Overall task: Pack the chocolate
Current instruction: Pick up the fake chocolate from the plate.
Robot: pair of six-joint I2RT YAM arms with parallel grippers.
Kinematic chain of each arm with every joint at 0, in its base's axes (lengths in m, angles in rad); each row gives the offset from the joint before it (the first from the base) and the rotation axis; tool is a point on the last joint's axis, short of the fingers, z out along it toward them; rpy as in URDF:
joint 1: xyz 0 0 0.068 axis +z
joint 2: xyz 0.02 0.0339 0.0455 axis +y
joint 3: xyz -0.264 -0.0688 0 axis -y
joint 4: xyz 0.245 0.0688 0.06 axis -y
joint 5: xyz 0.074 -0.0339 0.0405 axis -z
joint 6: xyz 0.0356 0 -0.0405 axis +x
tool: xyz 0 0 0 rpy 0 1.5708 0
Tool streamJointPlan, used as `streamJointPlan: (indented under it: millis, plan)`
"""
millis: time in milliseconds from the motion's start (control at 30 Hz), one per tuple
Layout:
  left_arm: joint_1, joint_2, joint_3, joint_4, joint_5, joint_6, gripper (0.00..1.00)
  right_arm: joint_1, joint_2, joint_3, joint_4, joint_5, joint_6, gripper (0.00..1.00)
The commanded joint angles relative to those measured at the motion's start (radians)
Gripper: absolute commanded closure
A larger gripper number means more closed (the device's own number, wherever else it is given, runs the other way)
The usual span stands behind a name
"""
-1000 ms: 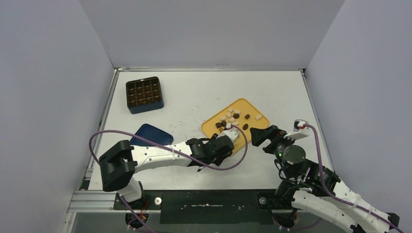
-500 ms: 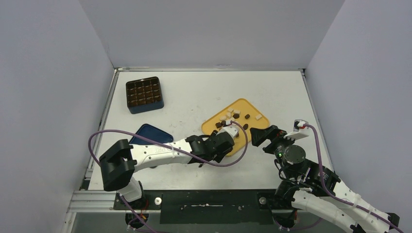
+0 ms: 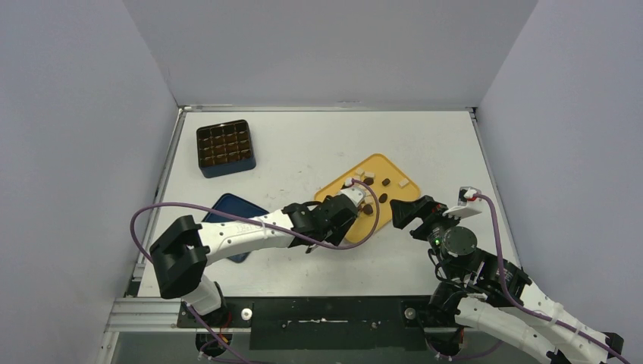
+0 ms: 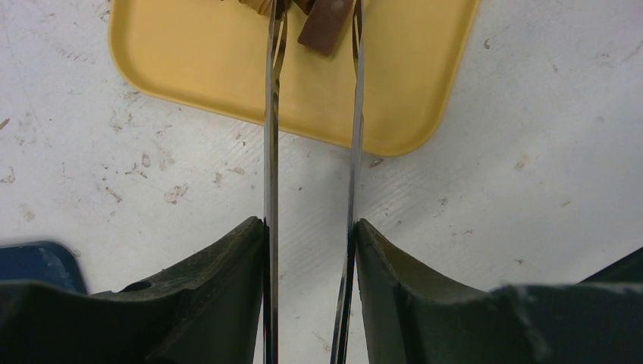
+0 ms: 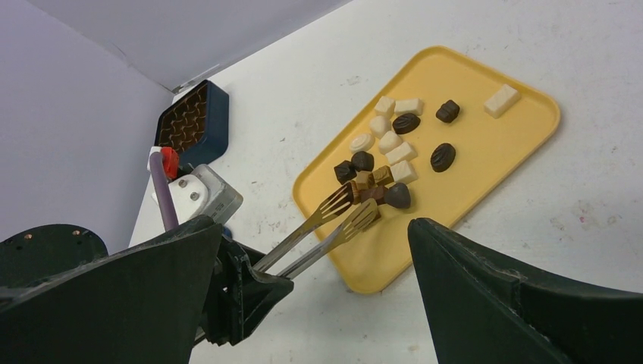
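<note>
Nearest to you, your right hand (image 3: 413, 214) sits high over the table (image 3: 303, 144) just off the right near edge of the yellow tray (image 5: 485, 152), its fingers spread wide with nothing between them. Your left hand (image 4: 311, 250) reaches in from the left and is pinching a pair of metal tongs (image 5: 318, 227), one blade against each finger. The tongs run forward over the tray's near rim. Their tips lie among the chocolate (image 5: 390, 142), with a mid-brown piece (image 4: 326, 26) between the two blades; you cannot tell whether it is squeezed. The rest of the chocolate, in dark, brown and cream pieces, lies scattered on the tray. Left of the tray, a blue lid (image 3: 227, 208) lies partly under your left arm. Far left stands a dark box (image 3: 225, 147) with a grid of compartments.
</note>
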Motion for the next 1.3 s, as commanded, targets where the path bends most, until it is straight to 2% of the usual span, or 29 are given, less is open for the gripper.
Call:
streamJointPlan:
  millis: [0,267,700,933,1100,1267]
  plan:
    - [0.002,-0.036,0.002,0.061,0.062,0.032,0.57,0.006,-0.003,0.018,0.023,0.007,-0.008,0.0]
    - [-0.003,-0.012,-0.007,0.025,0.065,0.024,0.59,0.005,0.013,0.032,0.029,0.014,-0.024,0.0]
    - [-0.003,-0.075,0.006,-0.026,-0.032,-0.003,0.75,0.005,-0.01,0.009,0.023,0.009,-0.005,0.0]
    - [0.015,-0.105,0.067,-0.08,-0.069,-0.002,0.76,0.007,-0.016,0.006,0.029,0.0,-0.002,0.0]
    - [0.1,-0.126,0.138,-0.139,-0.091,0.018,0.76,0.006,0.008,0.004,0.051,-0.023,-0.005,0.0]
    - [0.258,-0.162,0.168,-0.161,-0.053,0.037,0.76,0.005,0.054,0.01,0.071,-0.053,-0.009,0.0]
